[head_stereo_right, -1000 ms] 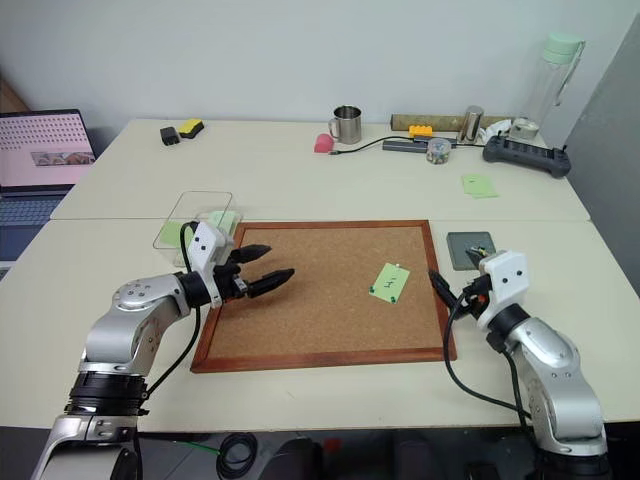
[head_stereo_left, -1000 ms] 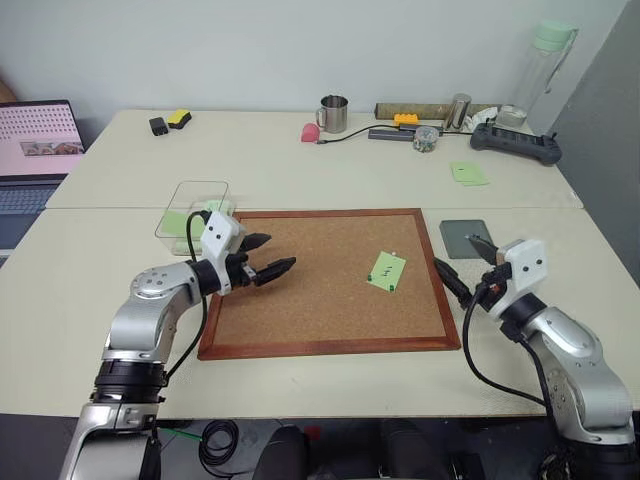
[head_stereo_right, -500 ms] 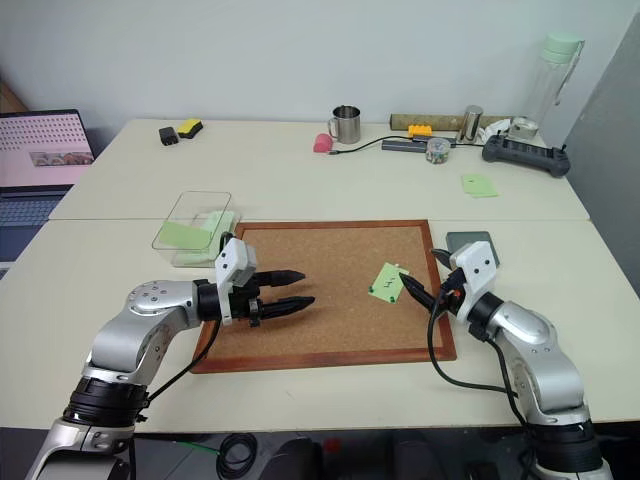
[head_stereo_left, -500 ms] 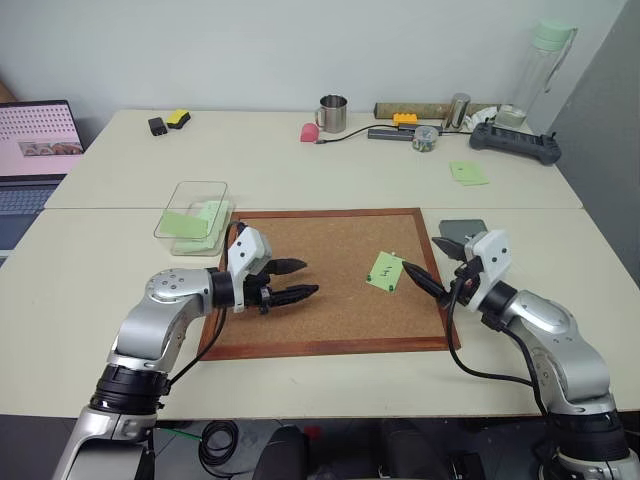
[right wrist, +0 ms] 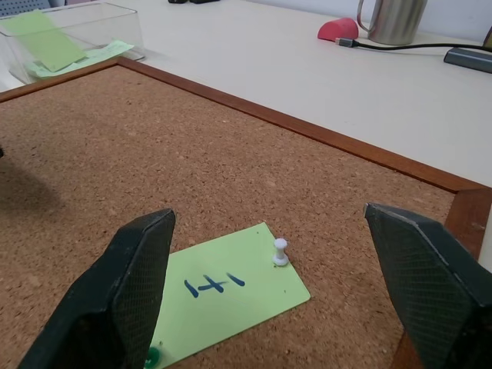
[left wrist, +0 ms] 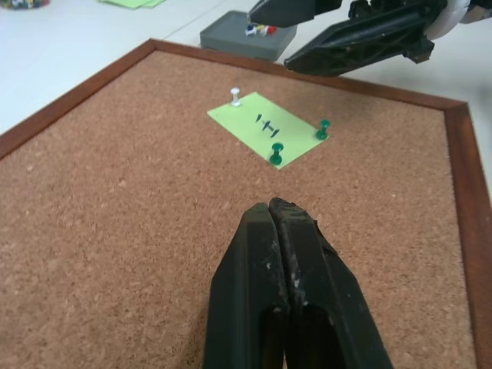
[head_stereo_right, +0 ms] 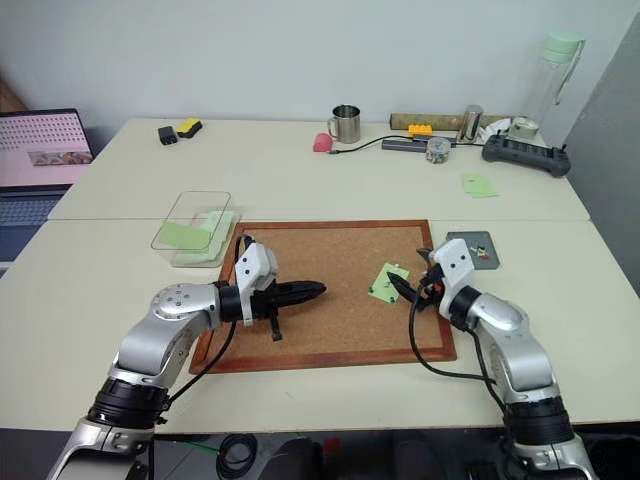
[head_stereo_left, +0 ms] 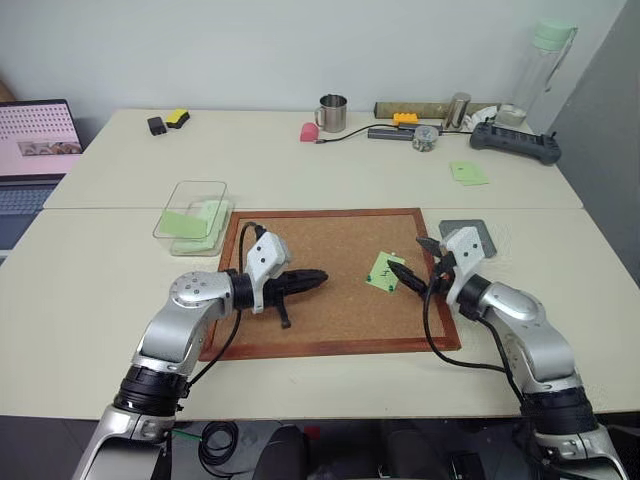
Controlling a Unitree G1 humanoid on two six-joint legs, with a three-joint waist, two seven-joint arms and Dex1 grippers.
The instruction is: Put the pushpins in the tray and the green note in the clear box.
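The green note lies on the cork board, pinned by a white pushpin and two green pushpins at its corners. My right gripper hangs open right beside the note, one finger on either side of its white-pinned corner. My left gripper is shut on nothing, low over the middle of the board, pointing at the note from a short way off. The grey tray sits just off the board's right edge with a few pushpins in it. The clear box stands off the board's far left corner with green paper inside.
Along the back of the table stand a steel mug, a pink object, a small jar, a black device and a tall bottle. A plain green pad lies back right. A laptop stands far left.
My left gripper has shut and moved right over the board toward the note. My right gripper, still open, has moved left from beside the tray up to the note.
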